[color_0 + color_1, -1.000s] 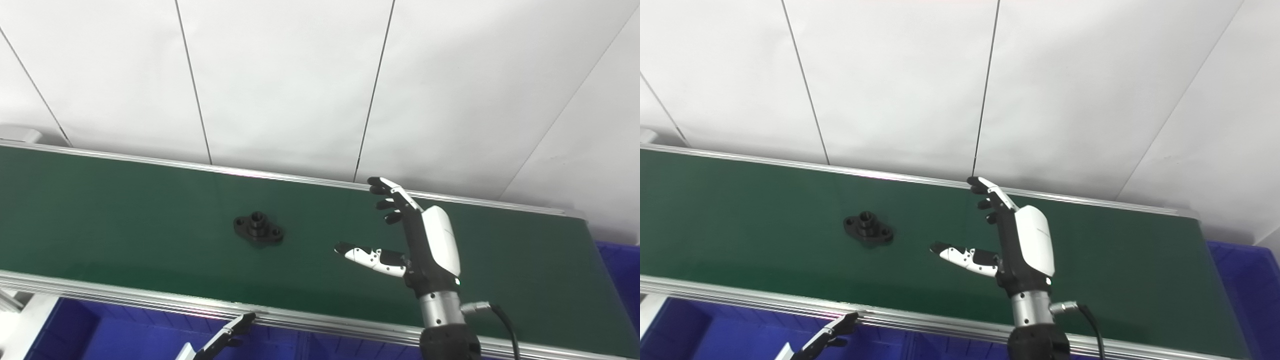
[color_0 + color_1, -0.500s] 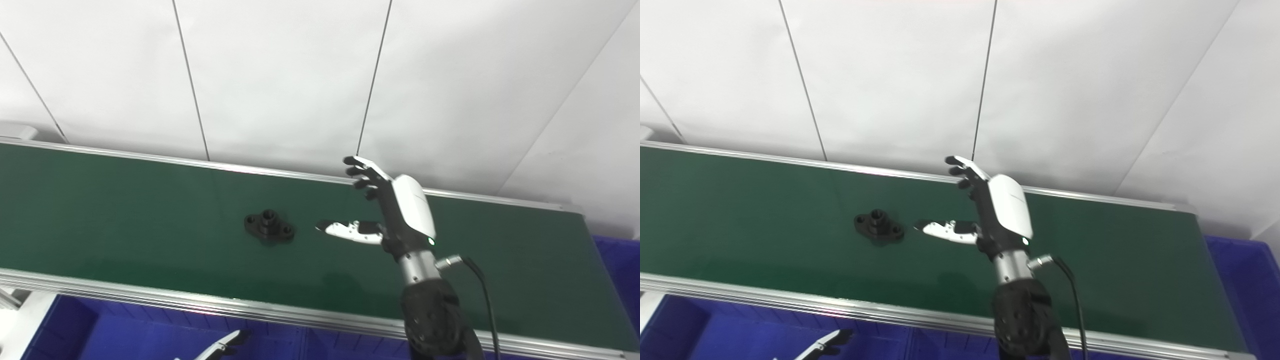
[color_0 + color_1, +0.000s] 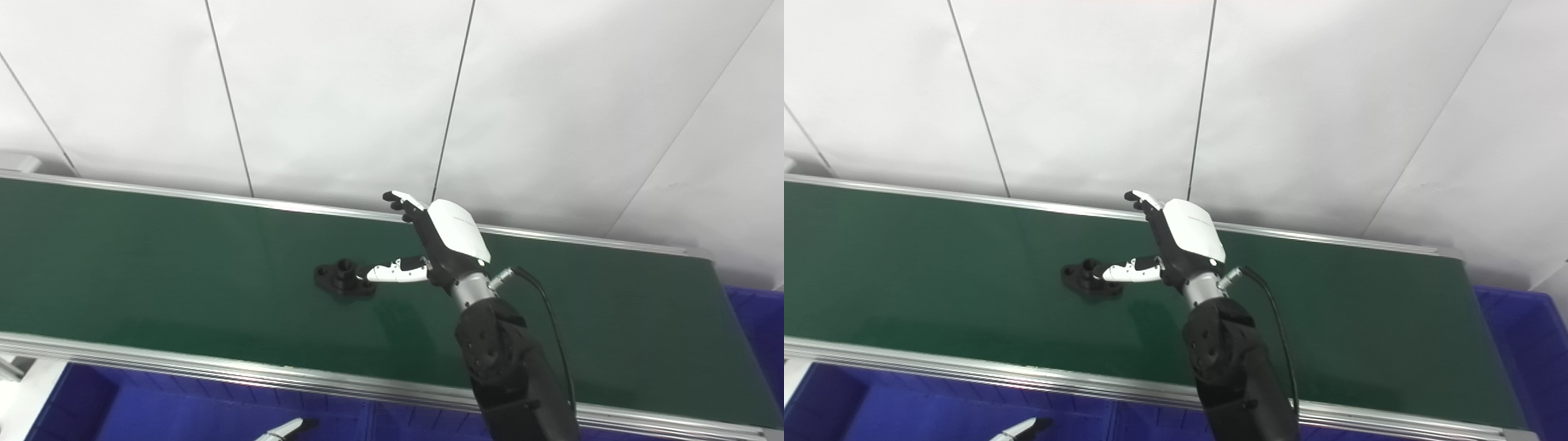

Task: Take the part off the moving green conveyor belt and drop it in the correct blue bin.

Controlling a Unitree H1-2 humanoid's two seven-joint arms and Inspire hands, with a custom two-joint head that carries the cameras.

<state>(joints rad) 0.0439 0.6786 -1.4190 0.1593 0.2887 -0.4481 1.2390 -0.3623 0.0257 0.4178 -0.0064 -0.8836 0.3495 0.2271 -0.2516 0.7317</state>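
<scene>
A small black flanged part [image 3: 343, 279] lies flat on the green conveyor belt [image 3: 153, 263], near the belt's middle. My right hand [image 3: 438, 242] is open above the belt just right of the part, fingers stretched toward the back rail and thumb tip at the part's right end; I cannot tell if it touches. It holds nothing. It also shows in the right eye view [image 3: 1179, 242], with the part [image 3: 1088, 278] beside it. Only a fingertip of my left hand [image 3: 288, 427] shows at the bottom edge, below the belt.
Blue bins sit below the belt's front rail [image 3: 153, 410] and past its right end [image 3: 759, 331]. A metal rail [image 3: 184, 361] edges the belt's front. White wall panels [image 3: 343, 92] stand behind the belt.
The part has ridden the belt to the right. My right hand has moved left and away from me, closing the gap to the part. My left hand has dropped toward the bottom edge.
</scene>
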